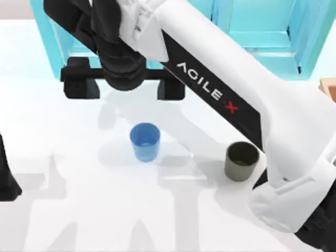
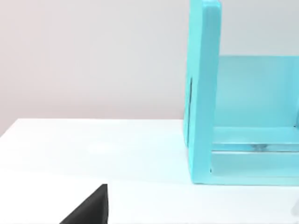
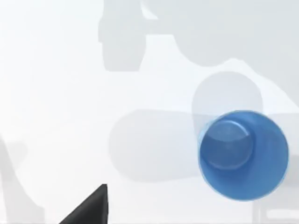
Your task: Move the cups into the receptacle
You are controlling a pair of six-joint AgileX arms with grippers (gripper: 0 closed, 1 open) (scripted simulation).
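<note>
A bright blue cup (image 1: 144,140) stands upright near the middle of the table, and the right wrist view looks down into this blue cup (image 3: 243,155). To its right, an olive-grey cup (image 1: 241,160) stands upright beside my right arm. My right gripper (image 1: 126,86) hovers over the table behind the blue cup, toward the shelf. It is open wide and its black fingers (image 1: 81,86) hold nothing. A tan corner of the receptacle (image 1: 329,88) shows at the right edge. My left arm (image 1: 5,178) sits parked at the left edge.
A big light-blue shelf unit (image 1: 262,37) spans the back of the table, and the left wrist view shows the shelf's side wall (image 2: 203,93). My white right arm (image 1: 236,100) crosses diagonally above the table's right half.
</note>
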